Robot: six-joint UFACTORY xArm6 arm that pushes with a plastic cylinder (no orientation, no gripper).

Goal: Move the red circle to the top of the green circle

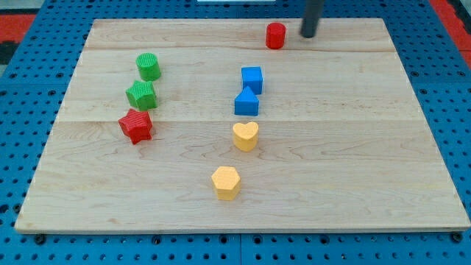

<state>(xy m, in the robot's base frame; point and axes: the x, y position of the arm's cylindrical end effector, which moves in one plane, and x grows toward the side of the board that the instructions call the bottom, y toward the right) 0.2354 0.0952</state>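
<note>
Approach stage: rod set to push the red circle [275, 35] leftward.

The tip [307, 35] stands just right of it, near the view's top; no jaws fitted, nothing gripped. Next move likely calls for a long leftward shove to above the green circle [149, 66].

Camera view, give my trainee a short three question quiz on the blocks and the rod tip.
1. True or false: my tip touches the red circle block.
2. Which block lies nearest the green circle block? A) green block with an unclear shape B) yellow heart block C) blue cube block
3. Fill in: the red star block lies toward the view's ____ of the wooden board.

Key: 1 false, it sits just to the view's right, apart. 2 A. 3 left.
</note>
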